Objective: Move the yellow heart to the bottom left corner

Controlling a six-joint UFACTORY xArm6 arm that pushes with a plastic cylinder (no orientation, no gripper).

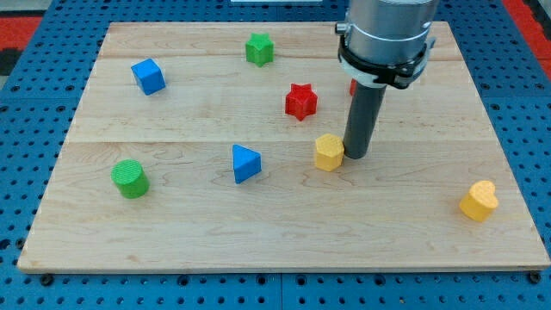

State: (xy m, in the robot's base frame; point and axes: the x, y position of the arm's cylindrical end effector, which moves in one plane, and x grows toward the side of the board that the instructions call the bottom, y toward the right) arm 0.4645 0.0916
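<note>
The yellow heart lies near the board's bottom right, close to the right edge. My tip rests on the board near the middle, far to the left of the heart and slightly higher in the view. The tip stands right against the right side of a yellow hexagon-like block. The wooden board has its bottom left corner at the view's lower left.
A blue triangle and a green cylinder lie left of the tip. A red star, a green star and a blue cube sit higher up. A red block is mostly hidden behind the rod.
</note>
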